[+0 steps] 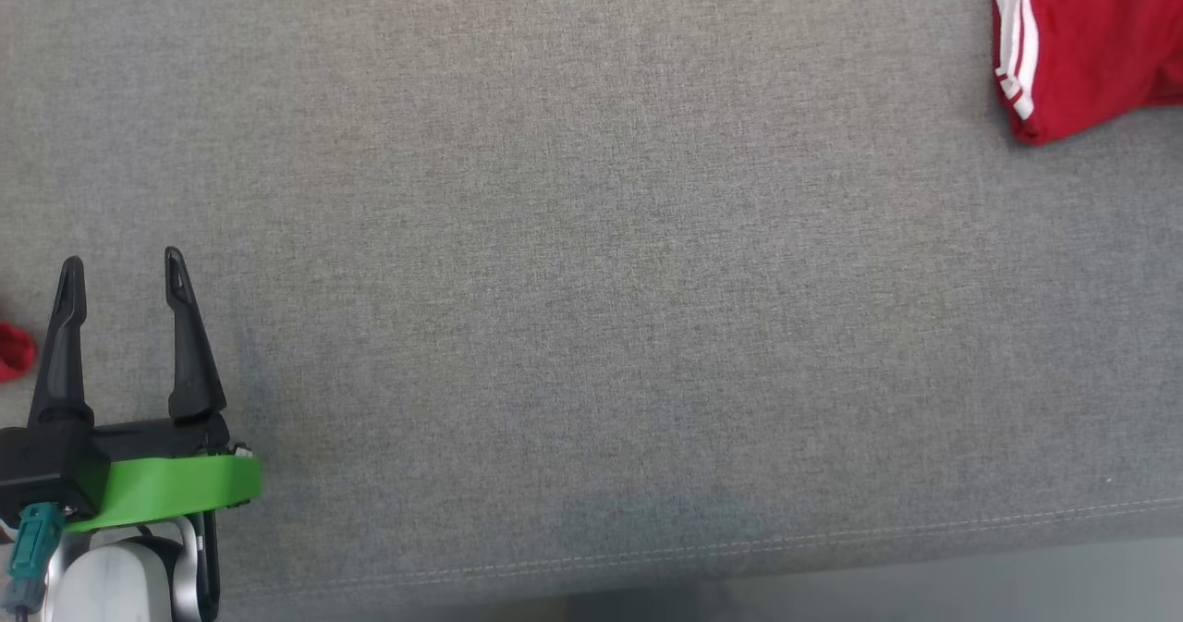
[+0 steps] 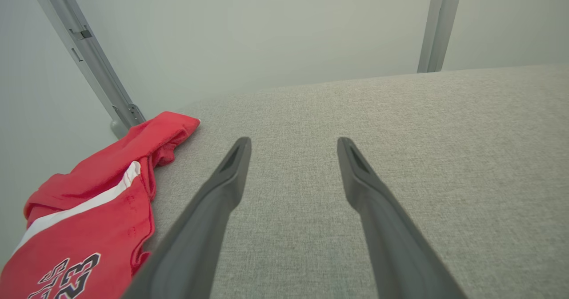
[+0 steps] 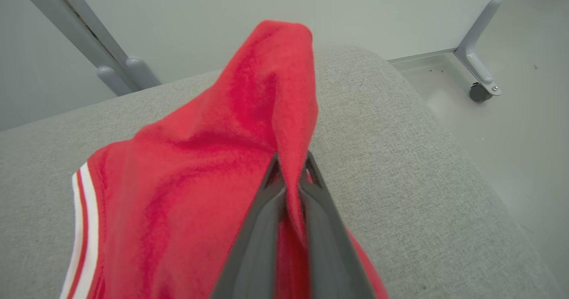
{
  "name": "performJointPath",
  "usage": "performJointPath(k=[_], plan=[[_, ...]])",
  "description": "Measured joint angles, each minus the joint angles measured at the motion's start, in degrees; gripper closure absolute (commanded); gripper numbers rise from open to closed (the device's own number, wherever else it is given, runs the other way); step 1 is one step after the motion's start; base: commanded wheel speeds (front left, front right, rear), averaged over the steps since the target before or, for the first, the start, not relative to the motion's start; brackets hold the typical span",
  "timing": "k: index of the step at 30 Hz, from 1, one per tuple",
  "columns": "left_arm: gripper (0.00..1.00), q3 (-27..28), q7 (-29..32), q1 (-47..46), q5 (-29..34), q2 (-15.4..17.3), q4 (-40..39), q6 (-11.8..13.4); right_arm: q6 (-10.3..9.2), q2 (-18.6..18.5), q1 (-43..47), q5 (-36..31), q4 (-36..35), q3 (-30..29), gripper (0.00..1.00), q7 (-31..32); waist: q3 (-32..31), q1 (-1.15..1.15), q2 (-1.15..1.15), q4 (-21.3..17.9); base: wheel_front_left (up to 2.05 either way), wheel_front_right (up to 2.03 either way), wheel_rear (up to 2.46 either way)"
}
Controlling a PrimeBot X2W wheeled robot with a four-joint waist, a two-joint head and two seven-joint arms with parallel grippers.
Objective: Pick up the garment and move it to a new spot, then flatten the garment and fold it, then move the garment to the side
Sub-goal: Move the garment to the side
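A red garment (image 3: pixel 213 157) with white stripes along one edge lies partly on the grey fabric surface (image 3: pixel 400 157). My right gripper (image 3: pixel 292 165) is shut on a fold of it, and the pinched cloth rises in a peak above the fingertips. In the head view the same garment (image 1: pixel 1081 40) shows at the top right corner. My left gripper (image 1: pixel 123 266) sits at the lower left, open, with nothing between its fingers. The left wrist view shows that gripper (image 2: pixel 293 145) spread wide over bare grey fabric.
Another red cloth (image 2: pixel 89 210) with a white stripe and dark lettering lies left of my left gripper; a scrap of red (image 1: pixel 14 349) shows at the head view's left edge. The surface's seamed front edge (image 1: pixel 739 548) runs along the bottom. Grey frame posts (image 2: pixel 89 59) and a caster (image 3: pixel 478 92) stand beyond the surface.
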Motion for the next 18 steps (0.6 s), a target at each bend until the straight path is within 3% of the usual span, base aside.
performJointPath(k=[10, 18], plan=[[0.00, 0.03, 0.00, -0.60, 0.52, 0.42, -1.82, -0.02, 0.00, -1.89, -3.68, -2.09, 2.66, 0.65, 1.00, -1.07, 3.00, 0.00, 0.00, -0.02, 0.00, 0.00, 0.00], [0.00, 0.01, 0.00, -0.67, 0.59, 0.53, -1.93, -0.02, 0.00, -1.34, -3.91, -3.10, 3.27, 1.78, 1.00, -3.45, 4.14, 0.00, 0.00, -0.31, 0.00, 0.00, 0.00]])
